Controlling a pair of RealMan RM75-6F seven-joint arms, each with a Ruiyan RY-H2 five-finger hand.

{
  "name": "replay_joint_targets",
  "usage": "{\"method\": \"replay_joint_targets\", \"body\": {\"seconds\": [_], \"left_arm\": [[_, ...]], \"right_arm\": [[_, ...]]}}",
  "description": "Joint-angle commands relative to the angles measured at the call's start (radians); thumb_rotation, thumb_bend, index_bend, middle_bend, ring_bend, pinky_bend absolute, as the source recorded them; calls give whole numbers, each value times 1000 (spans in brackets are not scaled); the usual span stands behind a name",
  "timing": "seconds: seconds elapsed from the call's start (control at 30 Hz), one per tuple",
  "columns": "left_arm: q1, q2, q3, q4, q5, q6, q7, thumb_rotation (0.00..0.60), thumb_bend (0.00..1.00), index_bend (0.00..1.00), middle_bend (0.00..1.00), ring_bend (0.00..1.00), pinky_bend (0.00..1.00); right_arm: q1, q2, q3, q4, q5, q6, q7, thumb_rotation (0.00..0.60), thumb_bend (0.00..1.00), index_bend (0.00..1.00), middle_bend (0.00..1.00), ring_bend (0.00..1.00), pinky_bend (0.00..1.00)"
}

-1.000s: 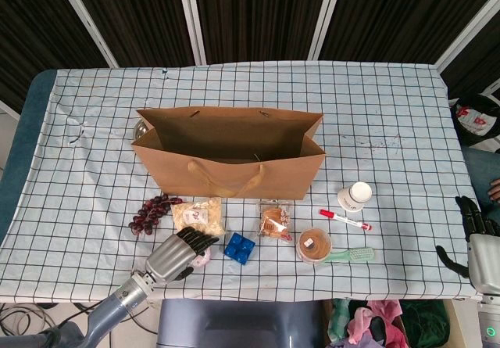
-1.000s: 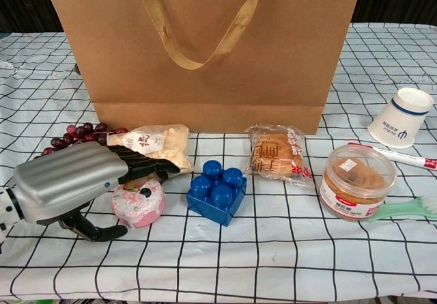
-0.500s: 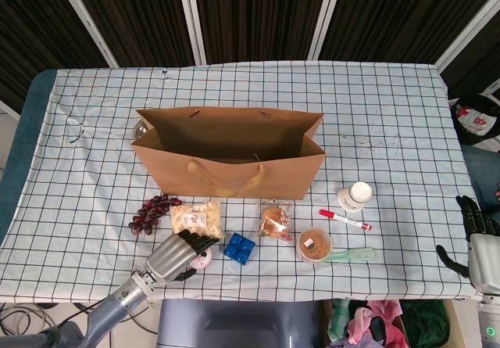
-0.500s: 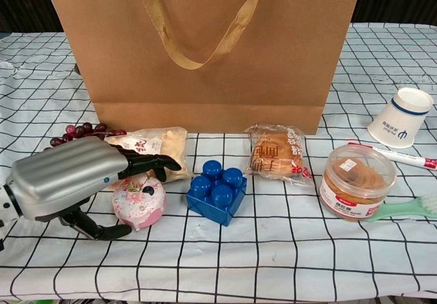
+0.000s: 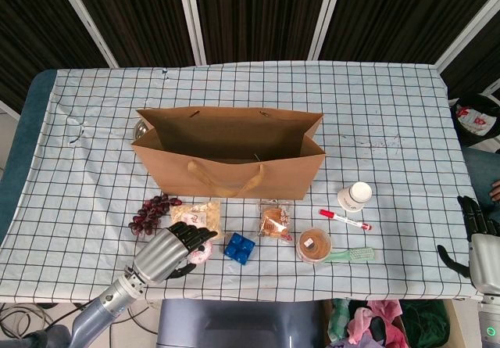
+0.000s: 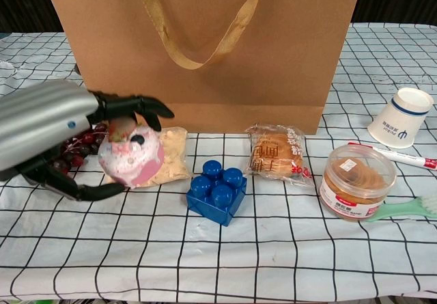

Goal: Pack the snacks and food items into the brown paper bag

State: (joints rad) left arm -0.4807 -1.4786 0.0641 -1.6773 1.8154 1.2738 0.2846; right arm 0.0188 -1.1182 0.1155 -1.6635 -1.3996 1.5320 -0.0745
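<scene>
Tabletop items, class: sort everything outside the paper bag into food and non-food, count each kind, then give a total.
Food: 5 – grapes, snack packet, pink cake, wrapped pastry, tub.
Non-food: 5 – blue brick, cup, pen, brush, metal item behind the bag.
Total: 10

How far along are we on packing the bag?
Nothing visibly packed: the brown paper bag looks empty from the head view, though its floor is partly hidden. In hand: the left hand holds the pink donut lifted off the cloth. Left: grapes, snack packet, wrapped bun, lidded tub. The right hand waits open at the table edge.
</scene>
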Motion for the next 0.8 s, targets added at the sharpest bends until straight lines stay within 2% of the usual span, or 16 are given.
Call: {"method": "replay_joint_targets", "body": {"seconds": [0.03, 0.2, 0.37, 0.4, 0.47, 0.5, 0.6, 0.7, 0.8], "left_arm": [[-22, 81, -57, -129, 54, 53, 33, 600, 330, 192, 280, 414, 376], [-62, 160, -140, -286, 77, 52, 91, 600, 330, 200, 289, 414, 391], [-112, 200, -278, -416, -23, 11, 178, 600, 330, 235, 300, 414, 402], [-134, 199, -321, -433, -62, -8, 201, 600, 330, 241, 305, 415, 404], [-171, 192, -383, -443, -122, -38, 240, 600, 330, 250, 312, 415, 406], [-201, 182, -431, -439, -175, -60, 280, 600, 330, 255, 314, 414, 407], [-277, 156, -530, -413, -315, -114, 396, 600, 330, 264, 322, 414, 407], [-336, 128, -588, -379, -418, -141, 464, 600, 330, 277, 334, 413, 405], [-401, 77, -624, -328, -535, -147, 543, 600, 330, 280, 335, 410, 403]], "right_arm": [[0, -2, 1, 0, 4, -2, -4, 600, 205, 11, 69, 170, 212], [2, -8, -1, -3, 6, -5, -20, 600, 204, 10, 69, 170, 213], [6, -16, -4, -3, 7, -13, -35, 600, 204, 10, 69, 170, 213], [7, -18, -5, -2, 7, -15, -39, 600, 204, 10, 69, 170, 213], [8, -20, -6, -1, 10, -19, -44, 600, 204, 10, 69, 170, 213], [9, -22, -6, 0, 13, -22, -45, 600, 204, 10, 69, 170, 213], [10, -25, -4, 2, 22, -29, -44, 600, 204, 9, 69, 170, 213], [14, -29, -4, 8, 31, -40, -51, 600, 204, 10, 69, 170, 213], [20, -34, -4, 11, 41, -56, -55, 600, 205, 10, 69, 170, 213]]}}
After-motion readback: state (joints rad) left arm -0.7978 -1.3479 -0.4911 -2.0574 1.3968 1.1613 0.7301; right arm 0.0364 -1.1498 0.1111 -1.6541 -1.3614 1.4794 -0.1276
